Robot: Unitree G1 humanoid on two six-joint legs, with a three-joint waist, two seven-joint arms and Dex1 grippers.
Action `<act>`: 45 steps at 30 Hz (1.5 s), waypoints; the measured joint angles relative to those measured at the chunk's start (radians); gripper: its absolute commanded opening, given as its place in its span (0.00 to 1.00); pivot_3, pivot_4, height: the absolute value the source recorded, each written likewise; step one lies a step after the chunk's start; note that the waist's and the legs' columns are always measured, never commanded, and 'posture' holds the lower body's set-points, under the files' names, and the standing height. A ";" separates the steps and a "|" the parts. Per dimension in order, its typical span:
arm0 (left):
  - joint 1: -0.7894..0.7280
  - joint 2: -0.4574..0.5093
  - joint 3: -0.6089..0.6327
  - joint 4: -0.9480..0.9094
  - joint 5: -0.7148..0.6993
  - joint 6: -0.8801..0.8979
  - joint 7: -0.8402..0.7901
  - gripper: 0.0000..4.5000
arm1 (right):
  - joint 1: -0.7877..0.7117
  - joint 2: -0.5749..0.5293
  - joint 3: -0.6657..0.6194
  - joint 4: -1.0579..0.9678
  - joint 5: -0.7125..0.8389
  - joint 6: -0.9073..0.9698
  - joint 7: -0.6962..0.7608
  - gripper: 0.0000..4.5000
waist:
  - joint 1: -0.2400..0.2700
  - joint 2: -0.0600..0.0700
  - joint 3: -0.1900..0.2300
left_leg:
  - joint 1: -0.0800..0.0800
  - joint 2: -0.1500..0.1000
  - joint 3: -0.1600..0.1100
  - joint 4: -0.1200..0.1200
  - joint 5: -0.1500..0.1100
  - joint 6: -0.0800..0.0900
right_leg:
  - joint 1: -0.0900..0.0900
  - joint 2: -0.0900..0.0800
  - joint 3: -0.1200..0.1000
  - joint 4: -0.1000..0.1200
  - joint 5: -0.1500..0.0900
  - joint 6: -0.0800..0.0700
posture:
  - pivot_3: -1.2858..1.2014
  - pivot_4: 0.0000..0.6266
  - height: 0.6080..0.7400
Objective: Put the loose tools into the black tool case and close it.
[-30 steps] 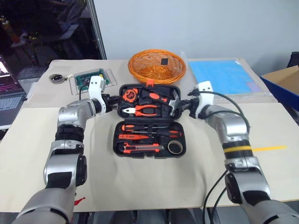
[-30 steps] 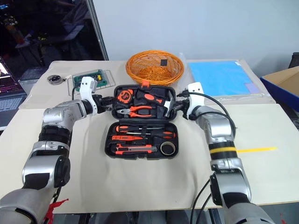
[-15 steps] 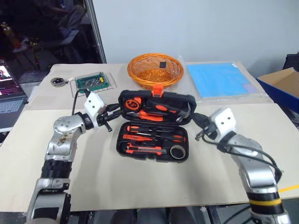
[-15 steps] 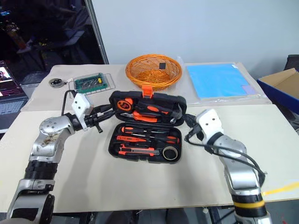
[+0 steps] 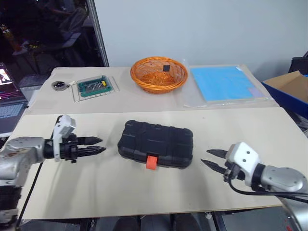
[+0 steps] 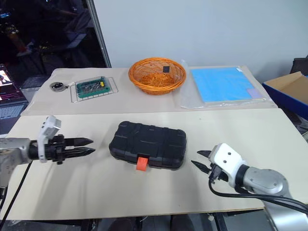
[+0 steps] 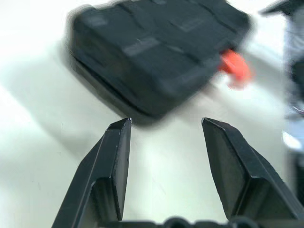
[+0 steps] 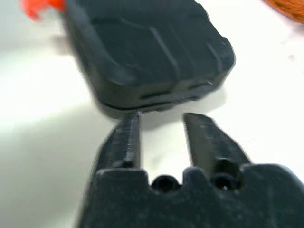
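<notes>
One black case (image 5: 156,143) lies flat on the table (image 5: 106,187), lid down, its single orange latch (image 5: 152,162) sticking out at the near edge toward the robot. The latch tab looks flipped out rather than snapped flush, so I'd judge the lid is down but maybe not locked. No loose tools lie around the case, so they are likely all inside; can't confirm, since the lid hides them.

Two grippers, one each side of the case, both empty. Left gripper (image 5: 97,146) hangs just left of the case, fingers pointing at its left end, spread apart with nothing between them; the left wrist view shows a clear gap with the case beyond it, not touching. Right gripper (image 5: 211,159) sits right of the case, near its front right corner, tips aimed at it, jaws parted more narrowly, pinching nothing. Flanking like this probably means the arms are clear of the lid, ready to press or latch if needed.

Behind the case: one orange basket (image 5: 159,74), directly beyond it, with a small dark item inside. Left of the basket, one green circuit board (image 5: 94,85) on a clear tray, and one small round disc (image 5: 59,85) further left. Right of the basket, one blue sheet (image 5: 225,83). Far right of the case, one cardboard box (image 5: 288,86), off the table.
</notes>
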 measured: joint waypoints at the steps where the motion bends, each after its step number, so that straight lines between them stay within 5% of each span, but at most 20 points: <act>1: 0.011 0.017 0.000 -0.009 -0.008 0.015 -0.024 0.56 | 0.018 -0.015 -0.013 -0.013 0.036 0.020 0.027 0.05 | 0.003 0.000 0.000 | 0.000 0.000 0.000 0.000 0.000 0.000 | 0.000 0.000 0.000 0.000 0.000 0.000 | 0.52 0.24 1.00; 5: 0.020 0.033 0.003 -0.093 -0.055 0.043 -0.053 0.56 | -0.004 -0.031 0.042 -0.077 0.132 0.076 0.065 0.01 | 0.009 -0.001 0.001 | -0.001 0.001 0.000 0.000 0.000 0.000 | -0.001 -0.001 -0.001 0.000 -0.001 -0.001 | 0.52 0.24 1.00; 11: 0.027 -0.037 0.011 -0.255 -0.098 0.063 0.049 0.56 | -0.170 0.009 0.325 -0.010 -0.003 0.124 -0.068 0.01 | 0.004 -0.002 0.001 | -0.003 0.000 0.000 0.000 0.000 0.000 | -0.003 -0.001 0.000 -0.001 -0.001 -0.001 | 0.52 0.24 1.00; 19: -0.021 -0.069 -0.031 -0.416 -0.094 0.057 0.164 0.56 | -0.339 0.075 0.337 0.189 -0.161 0.213 -0.287 0.01 | 0.005 -0.003 0.002 | -0.004 -0.001 0.000 0.000 0.000 0.000 | -0.003 0.000 0.000 0.000 0.001 -0.003 | 0.52 0.24 1.00; 26: -0.162 -0.144 -0.180 -0.459 -0.052 0.074 0.280 0.56 | -0.609 0.331 0.421 0.425 -0.271 0.239 -0.482 0.01 | -0.005 -0.003 0.002 | -0.002 -0.001 0.001 -0.001 0.000 0.000 | -0.003 0.003 0.001 0.002 0.002 -0.005 | 0.52 0.24 1.00; 38: -0.186 -0.119 -0.193 -0.396 -0.067 0.065 0.179 0.56 | -0.355 0.051 0.144 0.070 0.106 0.469 -0.100 0.01 | -0.004 -0.003 0.002 | -0.014 -0.001 0.000 0.001 -0.002 0.004 | -0.014 0.003 -0.001 0.002 0.005 -0.009 | 0.52 0.24 1.00; 45: -0.187 -0.101 -0.203 -0.397 -0.078 0.052 0.087 0.56 | -0.415 0.113 0.327 0.018 0.170 0.470 -0.102 0.01 | -0.009 -0.004 0.003 | -0.001 0.006 0.001 0.001 -0.002 0.003 | -0.001 0.009 0.001 0.000 0.000 -0.003 | 0.52 0.24 1.00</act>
